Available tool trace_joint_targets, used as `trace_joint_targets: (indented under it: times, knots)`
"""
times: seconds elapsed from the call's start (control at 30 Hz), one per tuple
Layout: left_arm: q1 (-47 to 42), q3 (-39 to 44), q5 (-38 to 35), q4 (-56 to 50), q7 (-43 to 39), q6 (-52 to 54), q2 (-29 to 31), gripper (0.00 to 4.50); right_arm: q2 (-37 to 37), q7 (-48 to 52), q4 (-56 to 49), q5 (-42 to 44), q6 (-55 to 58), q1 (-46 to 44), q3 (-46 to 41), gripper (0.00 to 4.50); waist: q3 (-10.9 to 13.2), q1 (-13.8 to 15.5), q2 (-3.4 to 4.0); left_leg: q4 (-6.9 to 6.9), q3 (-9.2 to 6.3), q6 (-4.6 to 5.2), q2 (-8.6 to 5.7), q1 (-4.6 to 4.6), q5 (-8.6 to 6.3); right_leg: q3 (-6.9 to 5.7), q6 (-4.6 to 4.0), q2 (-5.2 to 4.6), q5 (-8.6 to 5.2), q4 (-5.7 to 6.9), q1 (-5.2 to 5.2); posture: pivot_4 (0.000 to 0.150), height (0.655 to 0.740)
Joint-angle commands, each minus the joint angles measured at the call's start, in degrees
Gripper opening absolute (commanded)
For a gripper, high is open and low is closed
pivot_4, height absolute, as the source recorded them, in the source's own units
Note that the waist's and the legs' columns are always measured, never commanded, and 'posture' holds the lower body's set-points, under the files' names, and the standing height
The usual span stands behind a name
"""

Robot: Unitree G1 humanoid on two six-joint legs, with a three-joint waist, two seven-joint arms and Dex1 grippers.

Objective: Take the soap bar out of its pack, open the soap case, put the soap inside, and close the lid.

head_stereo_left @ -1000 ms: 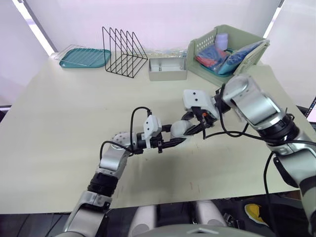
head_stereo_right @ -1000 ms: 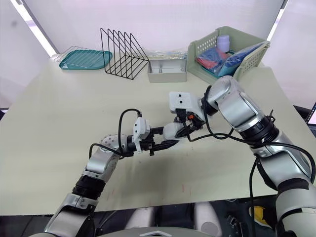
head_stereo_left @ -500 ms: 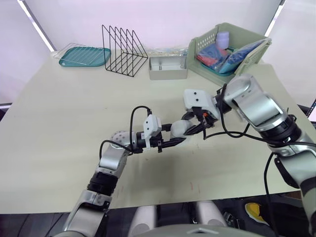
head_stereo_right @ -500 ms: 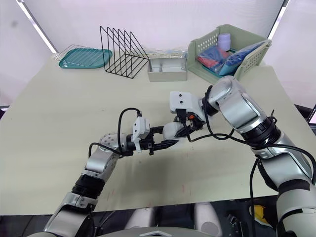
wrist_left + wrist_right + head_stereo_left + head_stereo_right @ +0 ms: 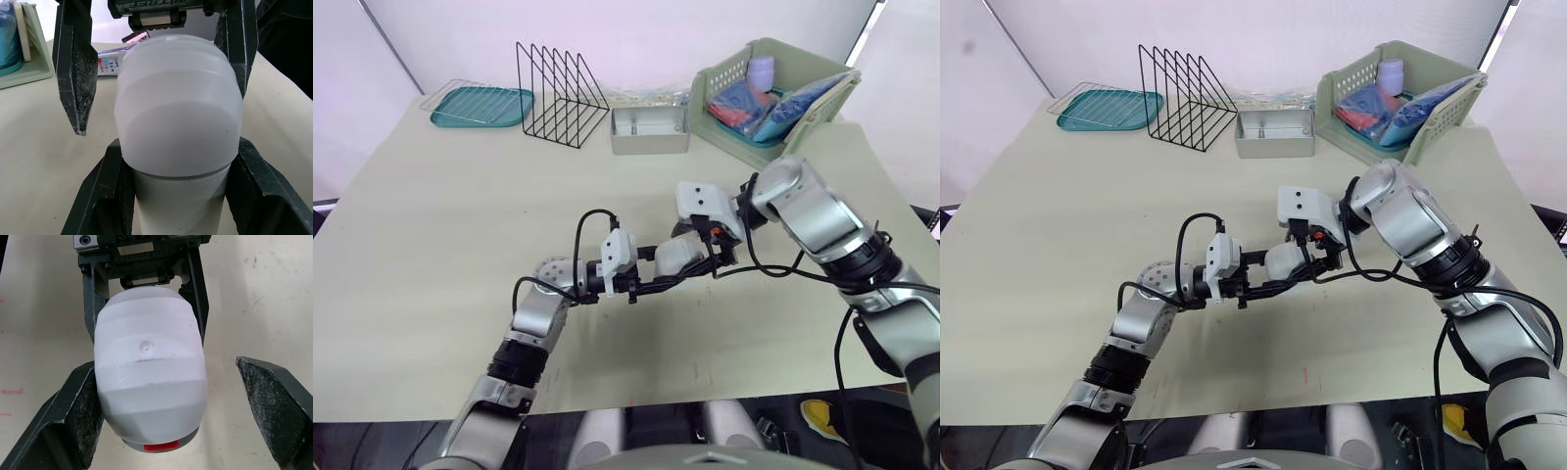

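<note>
The white oval soap case (image 5: 677,257) is held just above the table's middle, lid down. My left gripper (image 5: 672,270) is shut on one end of it, with its black fingers (image 5: 105,188) pressing both sides. My right gripper (image 5: 702,257) straddles the other end and is open. One of its pads (image 5: 80,416) lies against the case (image 5: 149,367), while the other pad (image 5: 271,406) stands well apart. A printed soap pack (image 5: 111,61) lies flat on the table beyond the case.
At the back stand a teal tray (image 5: 480,106), a black wire rack (image 5: 558,93), an open grey-green box (image 5: 649,130) and a green basket (image 5: 773,88) with packs and a bottle. Bare table lies all around the grippers.
The whole picture has shifted a little, so the camera has moved. Both grippers and the soap case keep the same stance.
</note>
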Motion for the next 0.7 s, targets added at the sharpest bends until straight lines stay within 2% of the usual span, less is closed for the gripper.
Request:
trace_joint_targets:
  times: [0.03, 0.7]
  knots:
    - [-0.99, -1.45, -0.37, -2.33, -0.32, -0.77, -1.04, 1.92, 0.3, -2.19, 0.12, -1.53, -0.53, 0.58, 1.95, 4.2, 0.01, 0.01, 0.01, 0.0, 0.0, 0.0, 0.0, 0.0, 0.0, -0.02, 0.02, 0.01, -0.02, 0.0, 0.0, 0.15, 0.74]
    - [-1.18, -0.71, -0.35, -1.08, -0.78, -1.05, -0.41, 1.92, -9.78, 0.23, -6.13, 4.13, 1.17, 6.25, -3.81, 4.2, 0.76, 0.5, 0.08, 0.01, -0.03, -0.01, -0.41, -0.7, 0.01, -0.06, -0.17, -0.31, 0.12, -0.11, -0.46, 0.15, 0.74]
